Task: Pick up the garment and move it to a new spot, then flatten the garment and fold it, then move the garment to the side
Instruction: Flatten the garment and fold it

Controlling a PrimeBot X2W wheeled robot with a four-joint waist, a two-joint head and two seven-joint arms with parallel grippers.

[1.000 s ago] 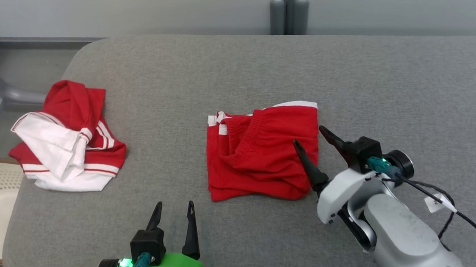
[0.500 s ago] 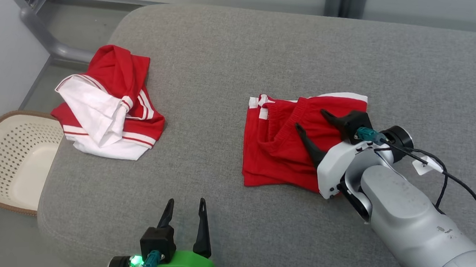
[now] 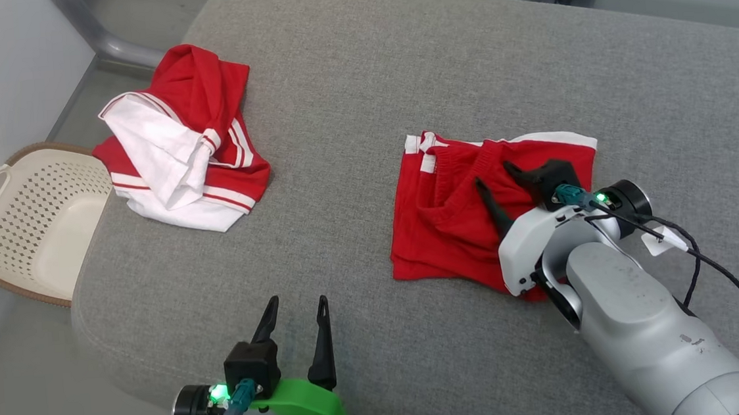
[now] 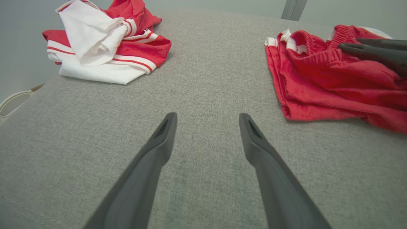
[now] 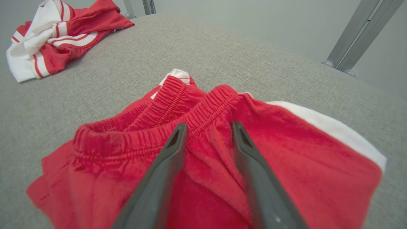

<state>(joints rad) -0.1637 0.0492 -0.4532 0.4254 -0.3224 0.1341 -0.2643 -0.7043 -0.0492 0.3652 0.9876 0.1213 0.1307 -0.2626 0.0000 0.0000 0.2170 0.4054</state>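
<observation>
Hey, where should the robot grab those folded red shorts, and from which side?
Probably best to pinch the elastic waistband of the red shorts, coming down from above with the right gripper. The waistband bunches into a ridge standing off the grey cushion, while the rest lies flat, offering little to pinch.

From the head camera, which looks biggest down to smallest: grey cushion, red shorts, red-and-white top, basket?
1. Grey cushion.
2. Red shorts.
3. Red-and-white top and cream basket: about alike; the basket sits lower, farther off.
</observation>
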